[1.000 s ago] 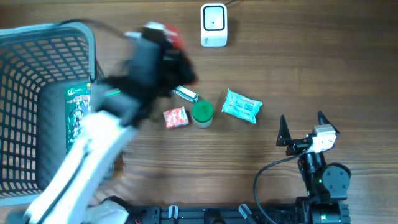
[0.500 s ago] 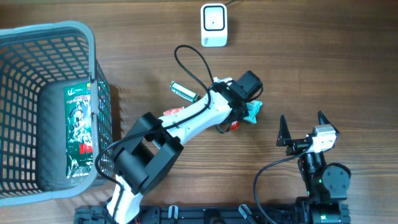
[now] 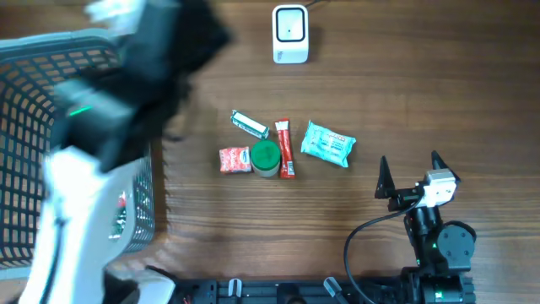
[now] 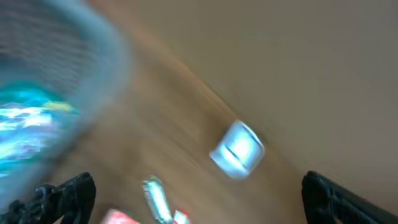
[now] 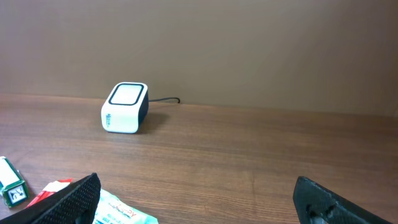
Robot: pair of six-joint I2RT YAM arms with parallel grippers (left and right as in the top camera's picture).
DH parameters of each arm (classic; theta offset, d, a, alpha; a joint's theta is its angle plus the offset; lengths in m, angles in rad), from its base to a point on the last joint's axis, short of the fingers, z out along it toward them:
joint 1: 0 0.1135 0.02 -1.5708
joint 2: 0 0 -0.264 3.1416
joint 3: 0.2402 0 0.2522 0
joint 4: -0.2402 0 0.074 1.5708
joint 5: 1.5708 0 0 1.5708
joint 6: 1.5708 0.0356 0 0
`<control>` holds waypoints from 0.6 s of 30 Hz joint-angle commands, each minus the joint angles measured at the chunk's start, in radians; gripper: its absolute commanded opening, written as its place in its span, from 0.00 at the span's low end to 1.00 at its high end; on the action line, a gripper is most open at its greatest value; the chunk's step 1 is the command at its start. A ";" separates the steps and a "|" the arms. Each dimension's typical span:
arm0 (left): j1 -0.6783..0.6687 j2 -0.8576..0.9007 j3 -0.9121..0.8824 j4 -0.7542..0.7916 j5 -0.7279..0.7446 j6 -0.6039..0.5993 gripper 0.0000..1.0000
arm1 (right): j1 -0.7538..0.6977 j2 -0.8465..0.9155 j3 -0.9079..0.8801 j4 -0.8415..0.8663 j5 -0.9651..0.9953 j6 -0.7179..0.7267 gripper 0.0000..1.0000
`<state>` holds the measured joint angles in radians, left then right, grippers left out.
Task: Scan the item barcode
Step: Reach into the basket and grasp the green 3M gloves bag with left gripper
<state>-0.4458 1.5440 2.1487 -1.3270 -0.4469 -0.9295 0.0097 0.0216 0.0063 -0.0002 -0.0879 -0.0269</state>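
Blurred near the basket (image 3: 25, 127), the left hand (image 4: 199, 196) gapes empty; the right hand (image 3: 411, 166) rests open. The red stick (image 3: 285, 149) lies on the bench (image 3: 422, 76) below the scanner (image 3: 290, 34), seemingly where either arm could reach

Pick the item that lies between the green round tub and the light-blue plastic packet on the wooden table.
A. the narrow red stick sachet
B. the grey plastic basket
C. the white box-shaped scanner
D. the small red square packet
A: in the overhead view the narrow red stick sachet lies right beside the green round tub, and the light-blue plastic packet is on its other side.
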 commanded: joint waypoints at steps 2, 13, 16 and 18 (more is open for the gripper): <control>0.413 -0.032 -0.009 -0.272 -0.086 -0.555 1.00 | -0.001 -0.004 -0.001 0.003 0.006 0.007 1.00; 0.798 0.025 -0.414 -0.282 0.071 -1.064 1.00 | -0.001 -0.004 -0.001 0.003 0.006 0.008 1.00; 0.800 0.030 -0.581 -0.182 0.135 -1.225 1.00 | -0.001 -0.004 -0.001 0.003 0.006 0.007 1.00; 0.800 0.036 -0.711 -0.040 0.159 -1.252 1.00 | -0.001 -0.004 -0.001 0.003 0.006 0.008 1.00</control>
<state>0.3492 1.5673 1.5822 -1.4830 -0.3504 -2.0102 0.0097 0.0216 0.0063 -0.0002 -0.0879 -0.0269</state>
